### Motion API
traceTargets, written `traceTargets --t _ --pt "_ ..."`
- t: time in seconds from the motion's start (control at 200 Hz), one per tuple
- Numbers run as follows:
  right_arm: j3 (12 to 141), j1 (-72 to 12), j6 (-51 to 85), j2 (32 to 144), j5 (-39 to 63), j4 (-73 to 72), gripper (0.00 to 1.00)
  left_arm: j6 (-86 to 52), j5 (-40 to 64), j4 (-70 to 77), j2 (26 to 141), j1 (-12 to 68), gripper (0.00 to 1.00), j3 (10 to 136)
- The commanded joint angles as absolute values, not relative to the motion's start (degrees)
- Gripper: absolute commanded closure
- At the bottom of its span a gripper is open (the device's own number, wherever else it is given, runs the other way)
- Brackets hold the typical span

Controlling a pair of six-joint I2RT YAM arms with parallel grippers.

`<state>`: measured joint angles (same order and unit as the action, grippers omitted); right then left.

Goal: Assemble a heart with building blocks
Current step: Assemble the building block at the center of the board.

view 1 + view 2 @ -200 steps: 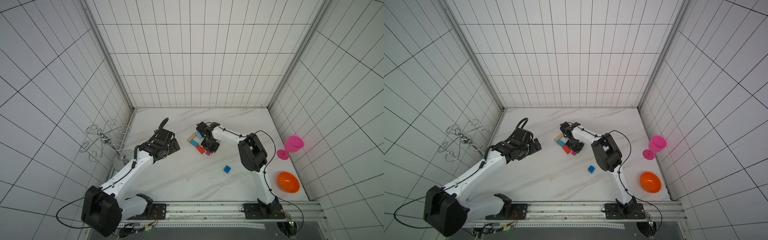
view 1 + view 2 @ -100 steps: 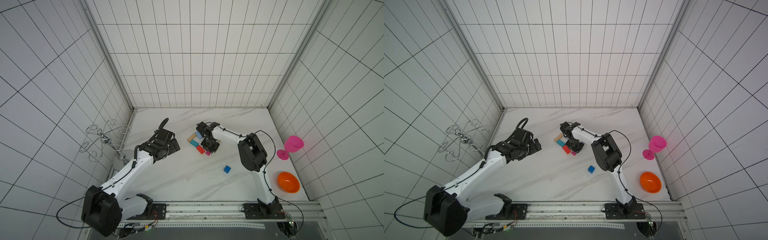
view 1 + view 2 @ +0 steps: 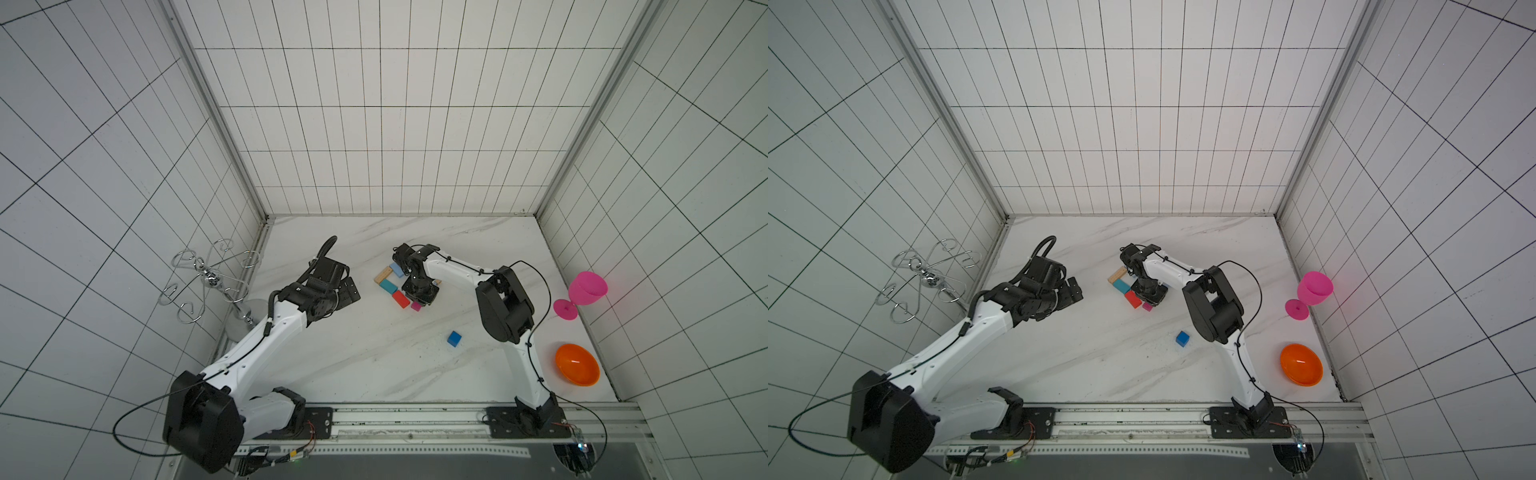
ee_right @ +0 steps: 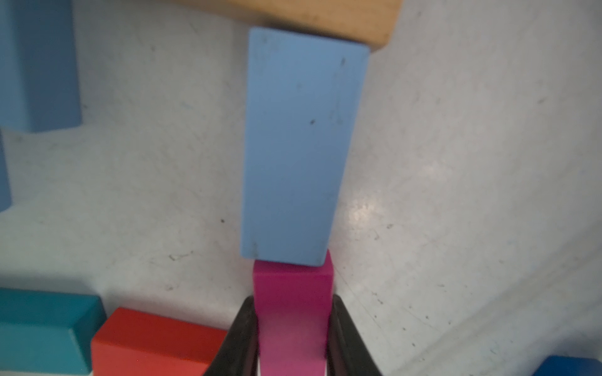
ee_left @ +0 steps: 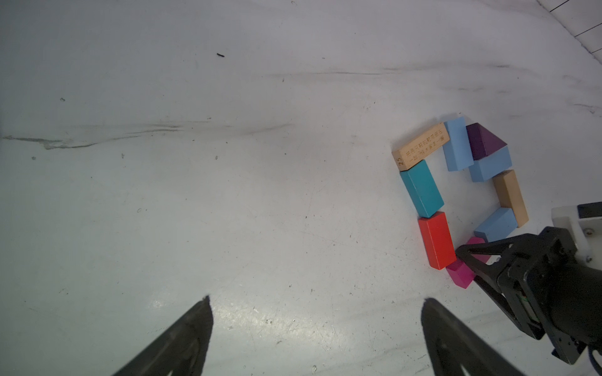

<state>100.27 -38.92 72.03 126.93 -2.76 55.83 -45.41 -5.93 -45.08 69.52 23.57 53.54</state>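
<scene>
The right jaws are clamped on the long sides of the pink brick. Its free end touches a light blue brick, and the red brick lies just beside it. In a top view the left jaws gape wide and empty at 9 o'clock of the heart, well apart. The blue cube sits alone at 5 o'clock on the white marble-patterned table. One tan wood brick bears engraved characters too small to read, and "25" at one end. The blocks are matte and square-edged; the purple wedge is a triangular prism.
</scene>
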Motion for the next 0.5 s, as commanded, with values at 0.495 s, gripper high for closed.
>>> traceTargets --t 0.495 --pt "101.6 -37.3 74.0 129.6 -3.3 55.9 1.00 -45.0 -6.0 -45.0 70.2 23.4 0.02 53.4"
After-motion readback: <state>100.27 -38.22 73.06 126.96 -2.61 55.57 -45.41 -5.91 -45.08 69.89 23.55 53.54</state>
